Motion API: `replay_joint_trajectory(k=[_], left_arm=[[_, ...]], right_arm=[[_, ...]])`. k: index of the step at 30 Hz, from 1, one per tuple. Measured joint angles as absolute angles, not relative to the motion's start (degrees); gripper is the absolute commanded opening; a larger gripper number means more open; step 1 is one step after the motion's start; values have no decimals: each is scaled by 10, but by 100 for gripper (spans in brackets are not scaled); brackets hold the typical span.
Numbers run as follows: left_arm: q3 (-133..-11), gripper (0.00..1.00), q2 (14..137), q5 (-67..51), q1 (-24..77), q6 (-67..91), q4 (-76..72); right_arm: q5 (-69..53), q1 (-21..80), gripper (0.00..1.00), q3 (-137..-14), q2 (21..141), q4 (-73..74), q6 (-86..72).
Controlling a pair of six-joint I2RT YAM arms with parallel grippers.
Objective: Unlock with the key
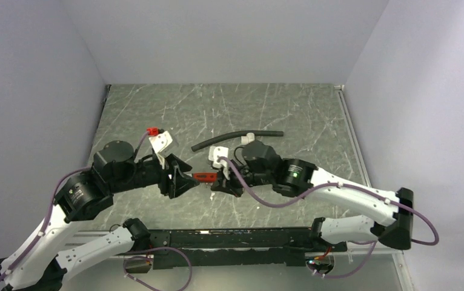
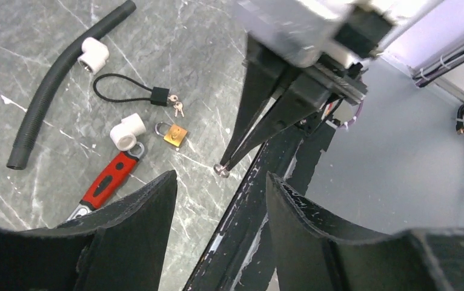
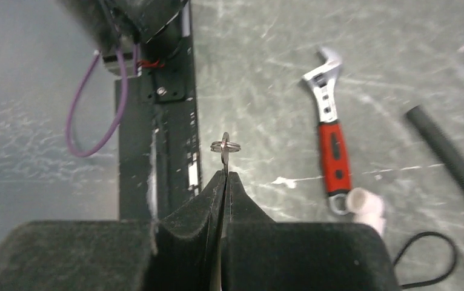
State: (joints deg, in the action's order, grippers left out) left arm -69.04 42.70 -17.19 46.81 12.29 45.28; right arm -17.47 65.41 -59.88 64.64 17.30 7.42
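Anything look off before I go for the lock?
One thing: the right gripper pinches the key with its ring end sticking out of the shut jaws, so the blade seems buried between them. The padlock lies loose on the table, held by nothing.

A grey, marble-patterned table [image 1: 278, 103], streaked with pale scratches, sits enclosed on three sides by plain white walls [image 1: 223, 36] under soft, even light.
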Motion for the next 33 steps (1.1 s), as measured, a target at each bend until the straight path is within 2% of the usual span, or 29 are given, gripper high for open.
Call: replay_joint_trajectory(k=[6,8,12,18,21,33], left_arm=[[-587,59,386,-198,468,123,405],[-543,53,371,-201,468,130,391],[-487,58,345,-182,468,187,368],[-296,61,243,-206,468,289,169],[-227,62,248,-232,468,298,103],[-197,48,319,-364,468,291,-147]], right_arm=[[-189,648,0,-723,774,335,22],[-200,637,0,-721,785,363,1],[-221,609,0,-713,788,410,-42],[-243,601,0,-704,809,469,-87],[-262,602,0,-694,809,486,-93],[-338,608,0,-692,772,505,-96]])
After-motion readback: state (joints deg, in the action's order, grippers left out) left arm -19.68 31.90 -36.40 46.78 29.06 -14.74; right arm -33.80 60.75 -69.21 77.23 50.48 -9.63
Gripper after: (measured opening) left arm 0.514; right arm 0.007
